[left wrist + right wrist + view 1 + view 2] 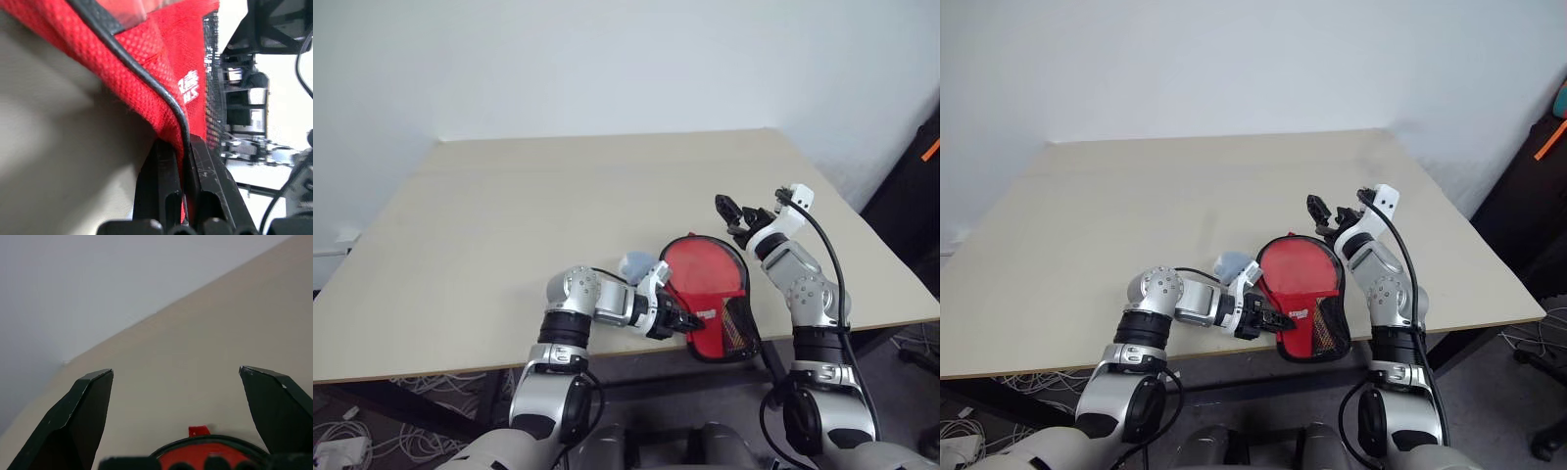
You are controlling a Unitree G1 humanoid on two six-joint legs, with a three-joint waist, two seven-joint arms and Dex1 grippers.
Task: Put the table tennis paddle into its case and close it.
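With my left gripper [690, 319] pinched on the case [710, 299] edge and my right gripper [736, 212] wide open and empty, I judge the paddle bagged, opening left next.

Light: bright, even, soft shadows on worktop [509, 245].
Focus: left wrist view blurred close to case [161, 73].
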